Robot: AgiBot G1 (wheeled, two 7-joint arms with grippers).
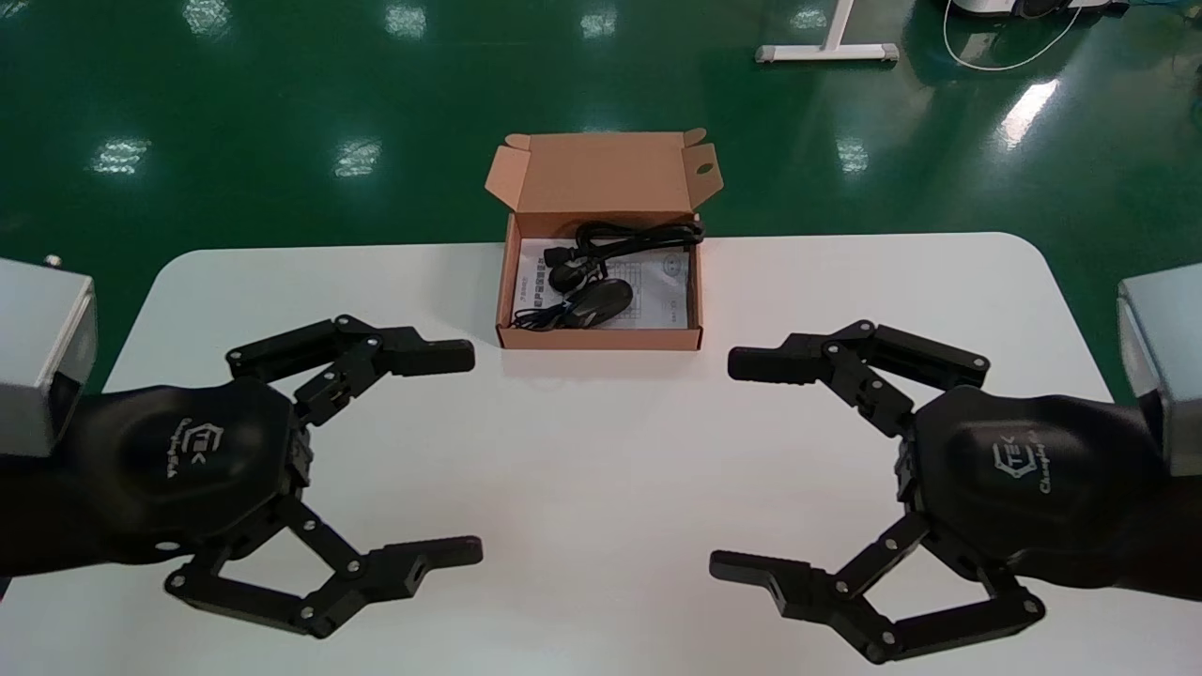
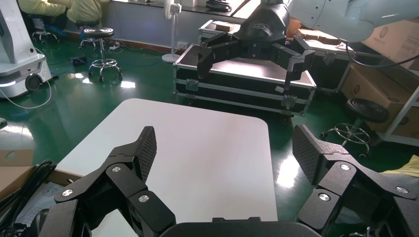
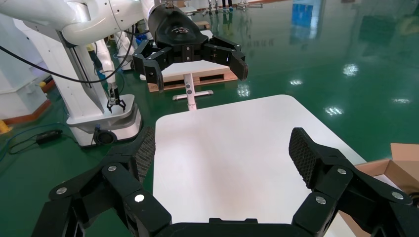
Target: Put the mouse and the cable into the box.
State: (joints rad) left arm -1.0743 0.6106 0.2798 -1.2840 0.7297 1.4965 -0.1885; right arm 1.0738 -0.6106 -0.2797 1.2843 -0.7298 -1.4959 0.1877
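Lowest in the head view, the left gripper and right gripper hang spread wide and empty over the white table. Above them at frame centre, about equally near both, sits the open cardboard box. The black mouse, lying slantwise, and the coiled cable are inside it.

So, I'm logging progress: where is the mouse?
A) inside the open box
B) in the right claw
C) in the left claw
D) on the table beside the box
A: the mouse lies inside the open box beside the cable; the left claw and right claw are open and empty.
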